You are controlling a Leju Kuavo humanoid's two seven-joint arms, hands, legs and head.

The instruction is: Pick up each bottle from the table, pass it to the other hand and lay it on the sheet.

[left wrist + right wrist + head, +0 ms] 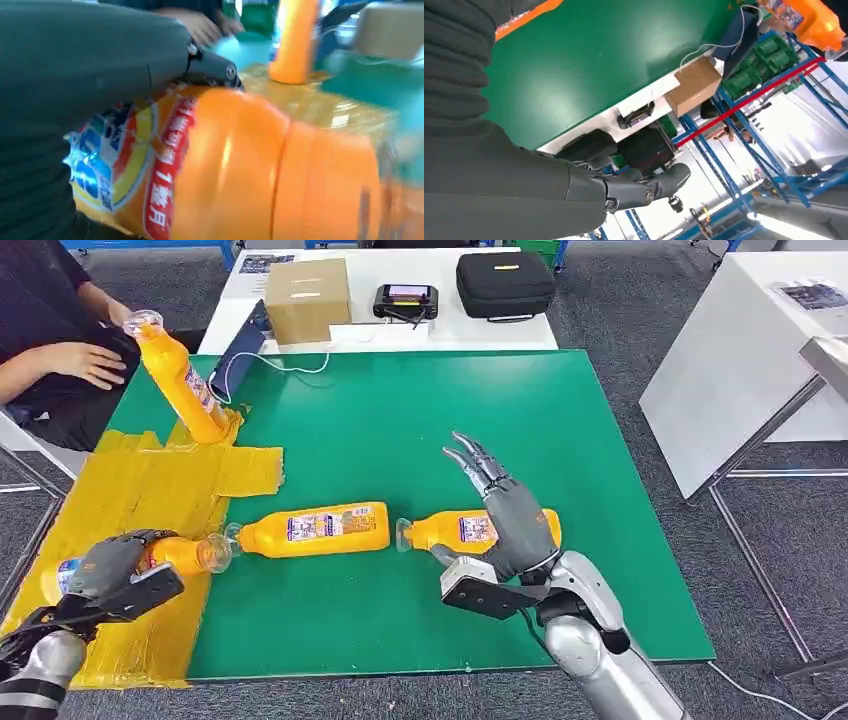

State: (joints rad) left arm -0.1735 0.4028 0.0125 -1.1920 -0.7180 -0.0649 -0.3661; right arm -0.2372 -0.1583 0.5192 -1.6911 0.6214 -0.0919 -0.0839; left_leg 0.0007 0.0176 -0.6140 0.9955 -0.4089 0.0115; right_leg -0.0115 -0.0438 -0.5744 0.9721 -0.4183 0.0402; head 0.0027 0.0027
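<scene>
An orange bottle (140, 562) is gripped by the left hand (112, 568) and is held on its side above the yellow sheet (130, 505). The right hand (505, 510) is held wide with fingers spread, nothing in it, above a third bottle (470, 530) lying on the green table (400, 420). A second bottle (312, 530) is laid between the two hands. Beyond the left hand, a tilted bottle (178, 380) is seen at the sheet's far edge, near a person's hand (85, 362).

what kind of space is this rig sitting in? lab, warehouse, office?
Most likely a lab or workshop test area, with a storeroom feel. Blue metal shelving holds green crates, the floor is grey carpet tile, and a white bench carries a cardboard box and a black case.
</scene>
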